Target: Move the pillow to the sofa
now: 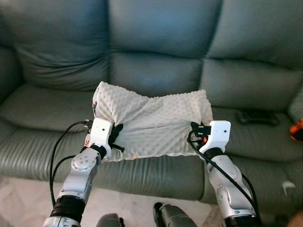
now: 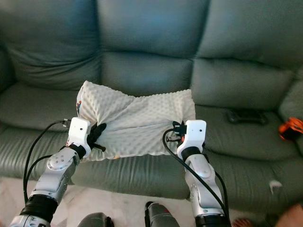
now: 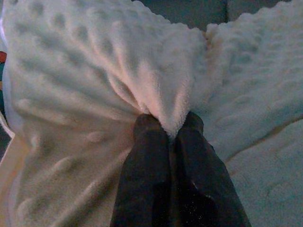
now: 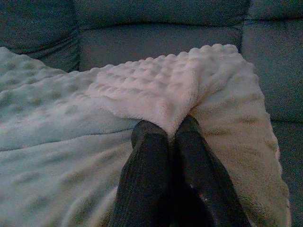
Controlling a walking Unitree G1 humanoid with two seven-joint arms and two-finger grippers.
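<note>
Over the front edge of the sofa's [image 1: 156, 71] middle seat cushion you have the pillow [image 1: 154, 125], a white dimpled plush one, held between both arms and sagging a little along a central crease. Its far edge reaches toward the backrest, while its near edge hangs just past the seat front. Whether its underside already rests on the cushion you cannot tell from the head views.

Your left gripper [image 3: 166, 131] has its two black fingers pressed together on a pinched-up fold of fleece at the pillow's left side; the fabric bunches into a ridge between the tips. Your right gripper [image 4: 171, 128] does the same at the right side, fingers closed on a raised corner fold. Gripping both ends this way keeps the soft pillow stretched flat instead of drooping, and lets you lay it down square to the seat.

By my reading the carry is nearly done; what is left is lowering it fully onto the cushion and letting go with both sides together, so one end does not drag it off the front edge.

Further out, a dark remote-like object [image 1: 258, 117] lies on the right seat cushion, well apart from the pillow, and something orange [image 1: 297, 130] sits at that seat's far right edge.
</note>
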